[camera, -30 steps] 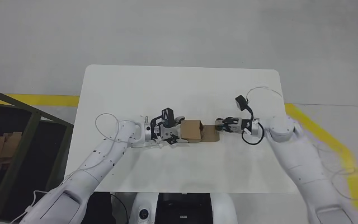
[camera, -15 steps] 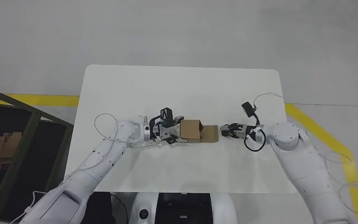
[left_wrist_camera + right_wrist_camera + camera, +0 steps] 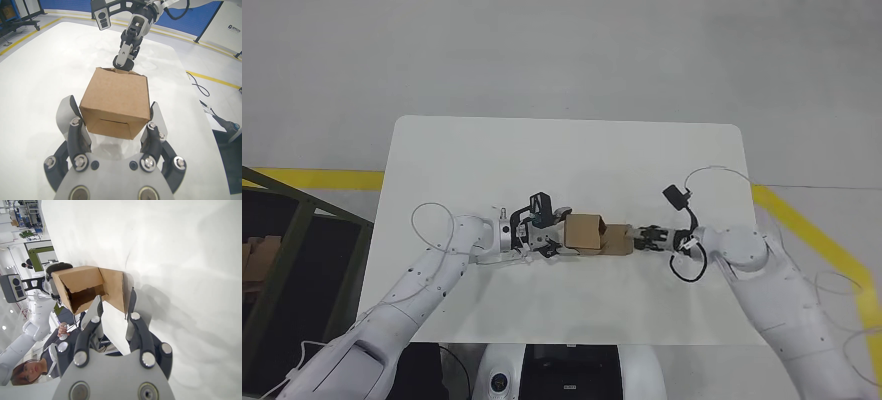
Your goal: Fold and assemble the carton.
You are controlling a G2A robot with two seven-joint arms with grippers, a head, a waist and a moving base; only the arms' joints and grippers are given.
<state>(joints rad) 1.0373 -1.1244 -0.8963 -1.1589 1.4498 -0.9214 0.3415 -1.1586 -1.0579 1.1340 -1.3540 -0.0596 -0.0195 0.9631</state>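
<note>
White table point(image 3: 442, 160) is carrying a small brown cardboard carton point(image 3: 585, 232) at its centre. Left gripper point(image 3: 113, 103) is clamping the carton's two sides. Right gripper point(image 3: 115, 295) is straddling the end flap point(image 3: 113, 287), fingers slightly apart, one inside, one outside.

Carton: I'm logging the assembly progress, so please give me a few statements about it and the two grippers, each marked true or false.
1. The left gripper clamps the carton by two opposite sides. True.
2. The carton's end facing the right gripper is folded shut. False: that end is open, with a flap sticking out.
3. The right gripper is open and straddles that flap. True.
4. The carton sits at the edge of the table. False: it is near the middle.
</note>
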